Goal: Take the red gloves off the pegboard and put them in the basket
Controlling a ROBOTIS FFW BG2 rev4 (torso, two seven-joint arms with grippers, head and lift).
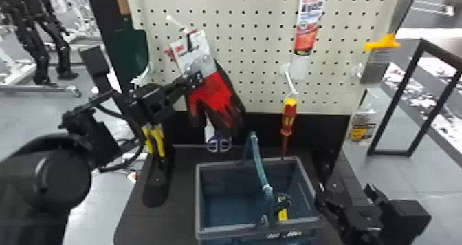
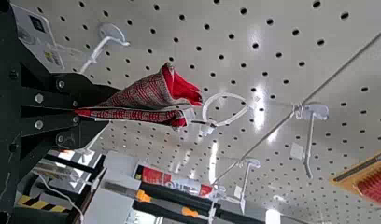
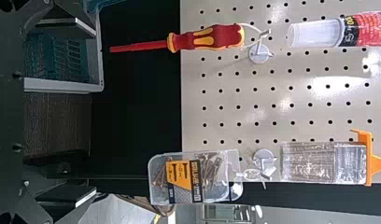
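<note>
The left hand (image 1: 197, 80) is clamped on the red gloves (image 1: 216, 93), its fingers closed on them near the cuffs, up above and behind the basket (image 1: 227, 230), towards its left side. The gloves hang fingers down in front of the pegboard (image 1: 256, 60), their printed card (image 1: 206, 56) tilted. The right hand (image 1: 344, 188) is just right of the basket, fingers apart and holding nothing.

The main risk is at the hook (image 1: 176, 22), high behind the basket. I cannot tell whether the white loop (image 2: 205, 109) at the cuffs is clear of it. If it is caught, a pull straight down towards the basket could tear the card or drag the cloth out of the grip; drawing the gloves forward along the hook first looks safer. The grip takes in only part of the soft cuffs, so the free folds could slip or swing.

Lower down, the dangling glove fingers could brush the blue-handled scissors (image 1: 219, 145) hanging behind the basket. The handle (image 1: 260, 172) stands up across the basket's opening, so a release too far over could leave the gloves draped on it or on the rim. The open space left of that handle seems the better target.
</note>
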